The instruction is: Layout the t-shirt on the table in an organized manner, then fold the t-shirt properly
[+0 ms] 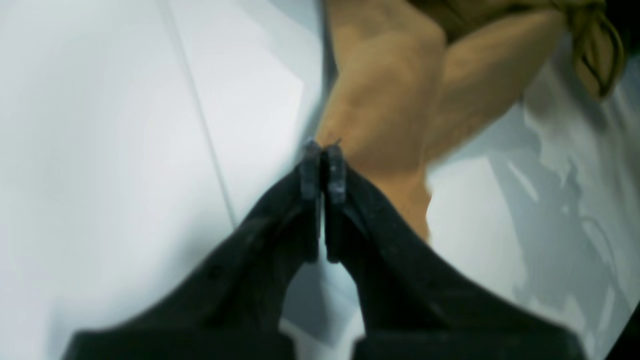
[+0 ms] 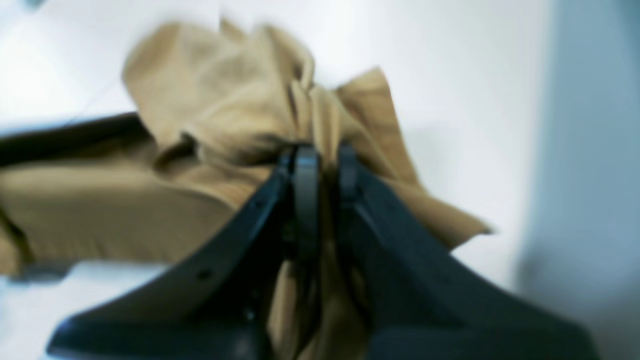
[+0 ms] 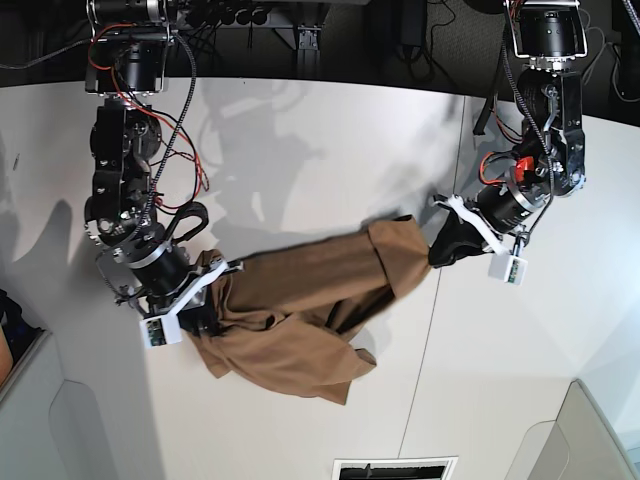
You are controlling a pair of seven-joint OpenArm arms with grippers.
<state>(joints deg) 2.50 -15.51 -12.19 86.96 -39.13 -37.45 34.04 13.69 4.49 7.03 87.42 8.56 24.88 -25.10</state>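
The tan t-shirt hangs bunched and stretched across the white table between my two grippers. In the base view my right gripper is at the shirt's left end. The right wrist view shows this gripper shut on a gathered wad of the t-shirt, with fabric running down between the fingers. At the shirt's upper right corner is my left gripper. Its fingers are pressed together at the edge of the t-shirt, which trails behind one finger.
A thin dark seam runs down the table just right of the shirt. Grey panels sit at the lower left and lower right corners. A slotted vent lies at the front edge. Cables and dark floor lie beyond the far edge.
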